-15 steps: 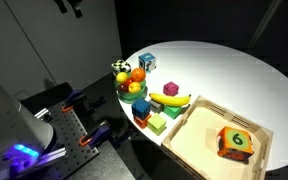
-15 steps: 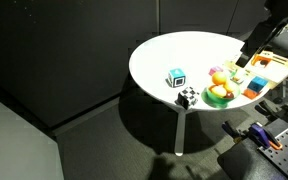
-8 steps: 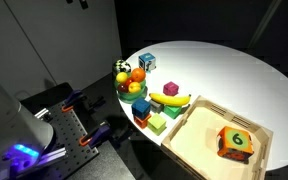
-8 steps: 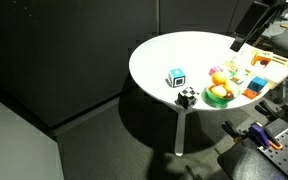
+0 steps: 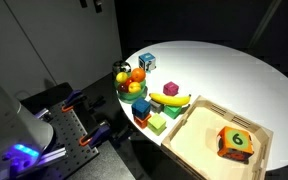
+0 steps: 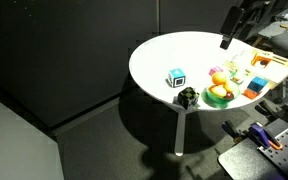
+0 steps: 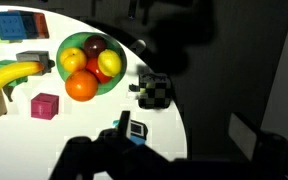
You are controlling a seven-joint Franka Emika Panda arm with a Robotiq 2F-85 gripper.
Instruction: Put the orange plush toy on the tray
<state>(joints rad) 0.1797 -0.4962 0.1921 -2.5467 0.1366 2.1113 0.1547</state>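
Note:
The orange plush toy (image 7: 81, 87) is a plain orange ball lying in a green bowl (image 7: 116, 84) with other fruit. It also shows in an exterior view (image 5: 138, 75). The light wood tray (image 5: 196, 140) lies at the table's near edge, and in it is the orange-red cube marked "6" (image 5: 234, 142). My gripper (image 7: 179, 135) hangs high above the table, well above and beside the bowl, with its fingers apart and nothing between them. It shows in both exterior views (image 6: 228, 40) (image 5: 88, 4), cut off by the top edge in one.
A banana (image 5: 170, 97) and several coloured blocks (image 5: 149, 115) lie between bowl and tray. A checkered cube (image 7: 154, 90) and a blue cube (image 7: 134, 128) stand next to the bowl, near the round table's edge (image 6: 149, 85).
The arm has swung sideways high over the table. Nothing on the table has moved.

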